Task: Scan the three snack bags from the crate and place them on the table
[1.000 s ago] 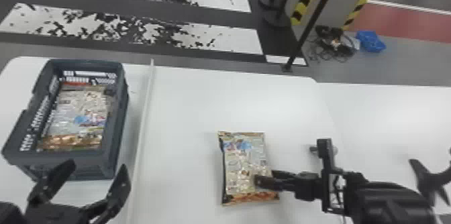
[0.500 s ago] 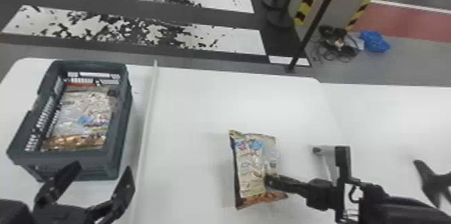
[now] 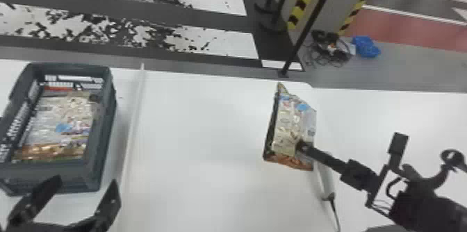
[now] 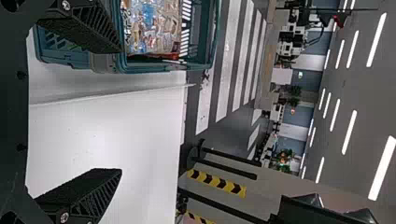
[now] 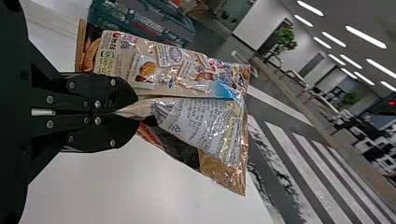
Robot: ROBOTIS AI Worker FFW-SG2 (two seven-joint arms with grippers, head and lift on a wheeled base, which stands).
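Note:
My right gripper [image 3: 303, 146] holds a snack bag [image 3: 290, 127] up over the table's right part. In the right wrist view the right gripper [image 5: 135, 112] is shut on the back seam of that snack bag [image 5: 159, 70]. A white handheld scanner [image 3: 324, 179] with a cable lies on the table just behind the gripper's fingers. The grey-green crate [image 3: 100, 137] stands at the far left with snack packaging [image 3: 66, 120] inside. My left gripper [image 3: 78, 193] is open in front of the crate; the left wrist view shows the left gripper [image 4: 112, 112] with nothing between its fingers.
A thin raised strip [image 3: 130, 134] runs along the white table [image 3: 194, 137] just right of the crate. Beyond the far edge stand black posts [image 3: 309, 23] and, on the floor, a blue bundle [image 3: 365, 46] beside tangled cables.
My right gripper has lifted the snack bag and turned it, moving it to the right and away from the robot; the scanner now shows lower behind it. The left gripper stays in front of the crate.

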